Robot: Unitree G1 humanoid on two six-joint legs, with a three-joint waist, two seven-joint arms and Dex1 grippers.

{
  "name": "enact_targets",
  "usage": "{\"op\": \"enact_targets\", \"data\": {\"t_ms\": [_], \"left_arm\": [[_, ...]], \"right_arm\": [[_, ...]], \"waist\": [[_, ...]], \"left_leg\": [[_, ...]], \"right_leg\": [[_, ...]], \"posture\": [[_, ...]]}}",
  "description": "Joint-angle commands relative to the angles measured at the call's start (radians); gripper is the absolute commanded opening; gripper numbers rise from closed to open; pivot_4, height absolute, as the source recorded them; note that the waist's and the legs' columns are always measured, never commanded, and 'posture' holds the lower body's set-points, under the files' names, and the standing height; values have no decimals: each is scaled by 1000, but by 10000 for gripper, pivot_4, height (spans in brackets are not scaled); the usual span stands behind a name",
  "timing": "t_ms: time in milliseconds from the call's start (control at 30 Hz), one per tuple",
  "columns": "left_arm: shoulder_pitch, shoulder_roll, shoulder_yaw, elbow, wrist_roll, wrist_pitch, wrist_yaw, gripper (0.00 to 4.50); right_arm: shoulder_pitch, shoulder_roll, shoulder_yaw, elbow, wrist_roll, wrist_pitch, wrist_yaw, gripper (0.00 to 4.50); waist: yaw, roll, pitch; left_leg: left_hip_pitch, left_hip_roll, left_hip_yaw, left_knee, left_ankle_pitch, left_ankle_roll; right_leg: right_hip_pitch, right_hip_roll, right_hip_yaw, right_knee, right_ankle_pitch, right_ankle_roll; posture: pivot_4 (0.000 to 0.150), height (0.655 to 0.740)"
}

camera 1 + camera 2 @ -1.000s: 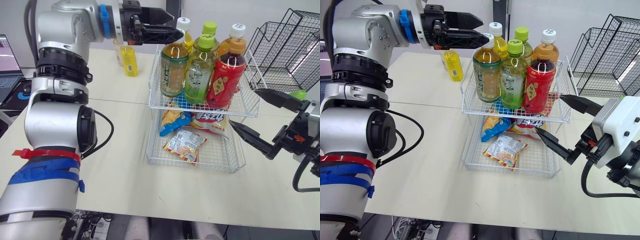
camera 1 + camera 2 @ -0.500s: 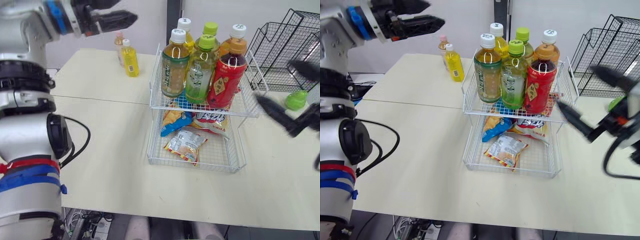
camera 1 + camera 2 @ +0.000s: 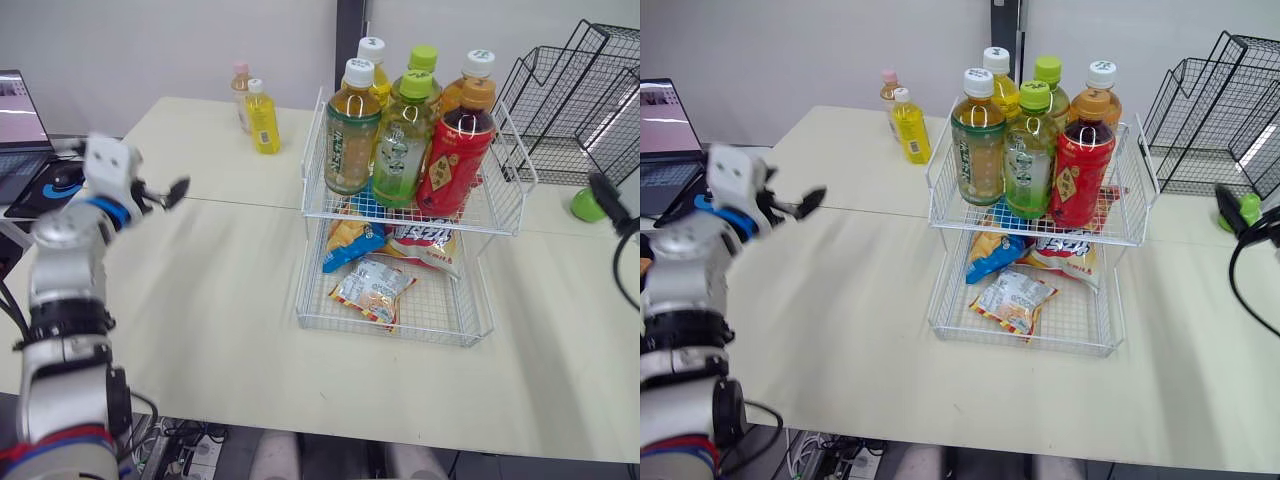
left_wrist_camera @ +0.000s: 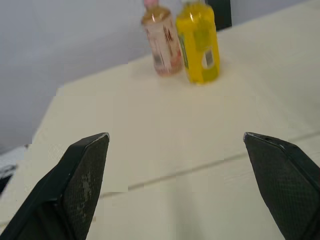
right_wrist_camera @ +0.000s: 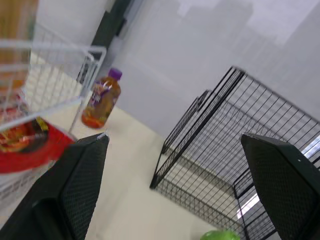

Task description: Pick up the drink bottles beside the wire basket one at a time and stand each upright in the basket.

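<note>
hovering empty and spread wide, left gripper faces the yellow bottle at the table's far edge, beside the basket; right gripper likewise spread, empty. looks light, slick, firm: grip mid-body.

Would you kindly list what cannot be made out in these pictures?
In the head views:
Back-row bottles: labels hidden behind front bottles.
Pink bottle: partly behind the yellow bottle.
Rear snack packets: covered by the upper tier.
Right hand: cut off at the right edge.

Bottles in basket on table
</note>
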Motion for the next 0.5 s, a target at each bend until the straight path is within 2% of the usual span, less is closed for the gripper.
{"op": "enact_targets", "data": {"t_ms": [33,200,500], "left_arm": [[39,-16,31,-50,-20,-50,40,44691],[78,-36,10,17,-5,-112,38,44691],[46,-36,-12,134,-5,-167,-4,44691]], "right_arm": [[-26,22,23,109,-70,-107,4,45000],[-3,79,67,234,-117,-178,11,45000],[44,143,77,282,-157,-228,-6,45000]], "waist": [[1,0,0],[-1,0,0],[-4,1,-1]], "left_leg": [[0,0,0,0,0,0],[1,-1,0,0,0,0],[2,-1,1,-1,0,0]], "right_leg": [[0,0,0,0,0,0],[0,1,0,0,0,0],[0,2,1,0,0,0]], "posture": [[1500,6978],[1500,6978],[1500,6978]]}}
